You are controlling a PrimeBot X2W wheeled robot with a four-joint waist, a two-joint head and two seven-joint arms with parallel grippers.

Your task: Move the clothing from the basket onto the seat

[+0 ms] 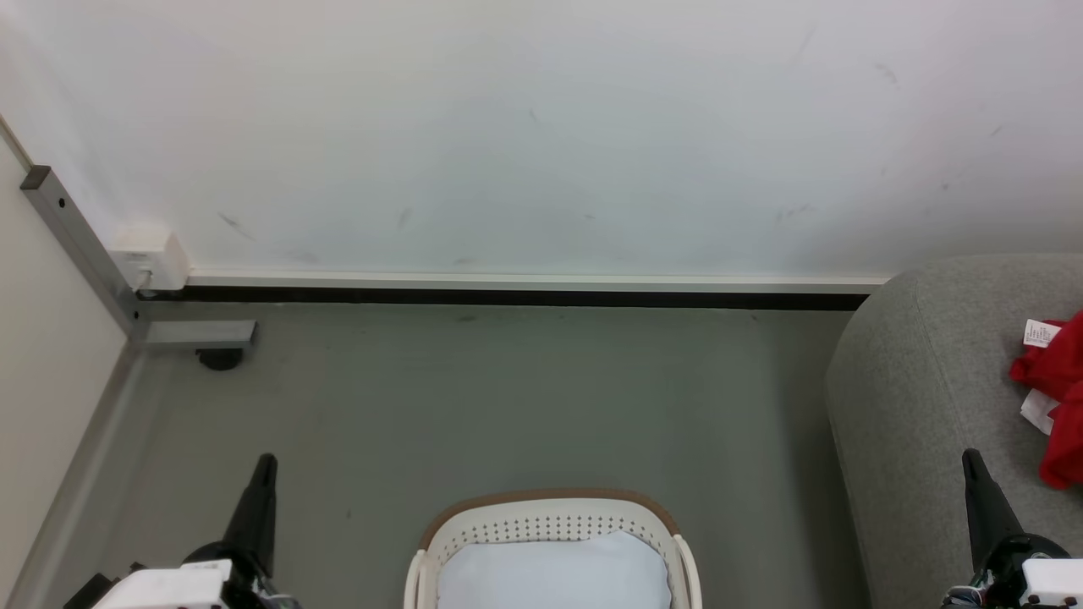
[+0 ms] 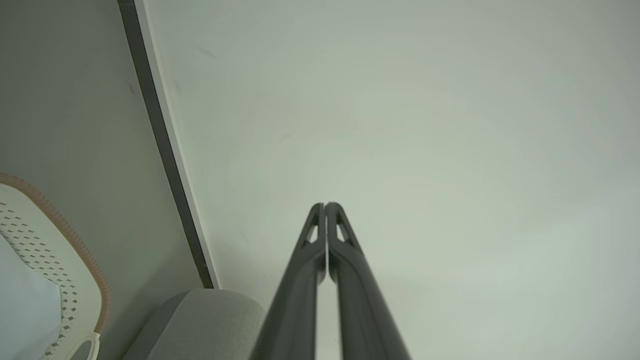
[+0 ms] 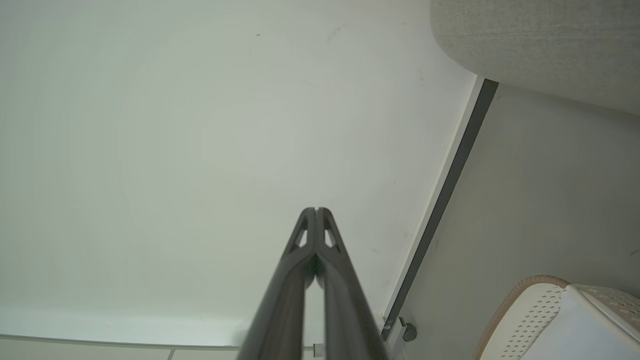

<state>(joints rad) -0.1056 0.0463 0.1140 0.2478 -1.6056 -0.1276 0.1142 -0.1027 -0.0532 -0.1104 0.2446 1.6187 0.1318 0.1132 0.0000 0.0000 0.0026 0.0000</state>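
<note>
Red clothing (image 1: 1058,397) with white trim and a small white tag lies crumpled on the grey seat (image 1: 922,397) at the right edge of the head view. The white basket (image 1: 550,529) with a brown rim sits on the floor at the bottom centre, and its inside shows pale. My left gripper (image 1: 266,461) stands at the lower left, shut with nothing held, its fingers (image 2: 325,206) pressed together. My right gripper (image 1: 970,457) is at the lower right over the seat's front, shut and holding nothing, its tips (image 3: 316,210) touching. Both grippers are apart from the clothing and the basket.
A white wall (image 1: 541,127) with a dark baseboard (image 1: 508,298) runs behind the grey floor (image 1: 508,397). A grey metal frame (image 1: 76,245) with a round foot (image 1: 220,359) stands at the left. The seat corner (image 2: 200,320) and basket rim (image 3: 520,295) show in the wrist views.
</note>
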